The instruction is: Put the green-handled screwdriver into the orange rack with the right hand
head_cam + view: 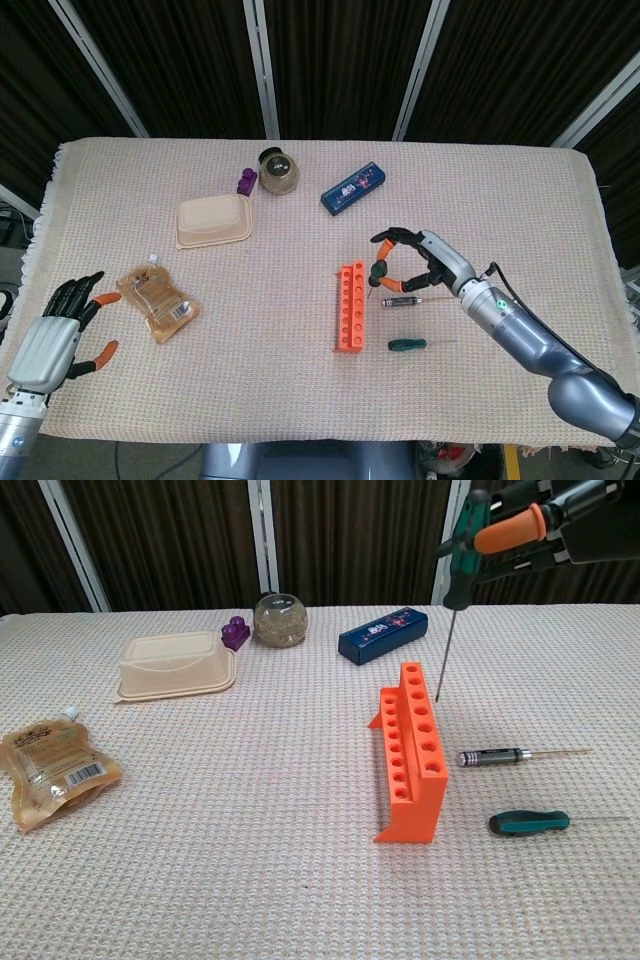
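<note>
An orange rack [409, 748], a green-handled screwdriver [461, 540] and a blue box [382, 635] sit against beige woven cloth [250, 860].

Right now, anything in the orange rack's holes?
No. The orange rack shows only open holes along its top. The green-handled screwdriver hangs tip-down beside its far end, held by the right hand. The holes' bottoms are hidden.

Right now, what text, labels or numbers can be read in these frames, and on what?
Blue box: white printing on top, too blurred to read.
Brown pouch: label with a barcode and small print, too small to read.
Nothing legible on the orange rack or the screwdrivers.
</note>
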`<move>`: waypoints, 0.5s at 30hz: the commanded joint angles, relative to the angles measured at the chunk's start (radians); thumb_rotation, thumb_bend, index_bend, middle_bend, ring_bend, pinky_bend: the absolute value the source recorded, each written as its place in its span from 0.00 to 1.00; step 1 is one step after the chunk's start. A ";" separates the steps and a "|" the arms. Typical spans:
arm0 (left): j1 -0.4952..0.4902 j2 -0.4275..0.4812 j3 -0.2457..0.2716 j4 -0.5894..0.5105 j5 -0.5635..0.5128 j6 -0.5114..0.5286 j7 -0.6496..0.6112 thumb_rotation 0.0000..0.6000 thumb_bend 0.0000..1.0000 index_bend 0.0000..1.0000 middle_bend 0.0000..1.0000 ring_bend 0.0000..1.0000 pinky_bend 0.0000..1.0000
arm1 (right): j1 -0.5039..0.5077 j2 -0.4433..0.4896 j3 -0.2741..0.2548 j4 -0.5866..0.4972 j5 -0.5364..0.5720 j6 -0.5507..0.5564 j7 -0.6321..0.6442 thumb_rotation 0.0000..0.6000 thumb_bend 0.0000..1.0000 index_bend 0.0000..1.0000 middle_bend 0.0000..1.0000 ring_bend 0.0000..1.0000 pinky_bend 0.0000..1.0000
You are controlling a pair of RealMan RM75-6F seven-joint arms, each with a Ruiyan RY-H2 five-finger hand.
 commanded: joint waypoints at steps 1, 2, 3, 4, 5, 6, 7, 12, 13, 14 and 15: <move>-0.002 0.000 -0.001 -0.003 -0.007 -0.004 0.006 1.00 0.32 0.22 0.00 0.00 0.00 | -0.025 -0.016 0.038 -0.008 -0.040 -0.030 0.036 1.00 0.30 0.62 0.21 0.00 0.00; -0.002 -0.001 -0.002 -0.004 -0.010 -0.004 0.010 1.00 0.32 0.22 0.00 0.00 0.00 | -0.028 -0.023 0.044 -0.008 -0.050 -0.035 0.044 1.00 0.30 0.62 0.21 0.00 0.00; -0.002 -0.002 -0.003 -0.005 -0.012 -0.003 0.013 1.00 0.32 0.22 0.00 0.00 0.00 | -0.029 -0.027 0.050 -0.009 -0.053 -0.039 0.052 1.00 0.30 0.62 0.21 0.00 0.00; -0.003 -0.003 -0.004 -0.005 -0.014 -0.003 0.016 1.00 0.32 0.22 0.00 0.00 0.00 | -0.029 -0.031 0.055 -0.009 -0.058 -0.041 0.057 1.00 0.30 0.62 0.21 0.00 0.00; -0.003 -0.004 -0.004 -0.006 -0.015 -0.004 0.018 1.00 0.32 0.22 0.00 0.00 0.00 | -0.029 -0.035 0.061 -0.009 -0.064 -0.047 0.065 1.00 0.30 0.62 0.21 0.00 0.00; -0.004 -0.005 -0.004 -0.007 -0.015 -0.005 0.019 1.00 0.32 0.22 0.00 0.00 0.00 | -0.028 -0.039 0.065 -0.008 -0.070 -0.053 0.071 1.00 0.30 0.62 0.21 0.00 0.00; -0.004 -0.005 -0.004 -0.007 -0.015 -0.006 0.020 1.00 0.32 0.22 0.00 0.00 0.00 | -0.028 -0.042 0.068 -0.008 -0.078 -0.054 0.073 1.00 0.30 0.62 0.21 0.00 0.00; -0.004 -0.005 -0.003 -0.006 -0.020 -0.008 0.019 1.00 0.32 0.22 0.00 0.00 0.00 | -0.019 -0.055 0.056 -0.007 -0.101 -0.048 0.079 1.00 0.30 0.63 0.21 0.00 0.00; -0.004 -0.005 -0.003 -0.006 -0.022 -0.009 0.019 1.00 0.32 0.22 0.00 0.00 0.00 | -0.016 -0.057 0.049 -0.006 -0.107 -0.045 0.080 1.00 0.30 0.63 0.21 0.00 0.00; -0.005 -0.005 -0.003 -0.005 -0.023 -0.009 0.019 1.00 0.32 0.22 0.00 0.00 0.00 | -0.011 -0.060 0.040 -0.004 -0.112 -0.042 0.077 1.00 0.30 0.63 0.21 0.00 0.00; -0.005 -0.004 -0.003 -0.004 -0.024 -0.010 0.018 1.00 0.32 0.22 0.00 0.00 0.00 | -0.006 -0.065 0.028 0.000 -0.118 -0.035 0.073 1.00 0.30 0.63 0.21 0.00 0.00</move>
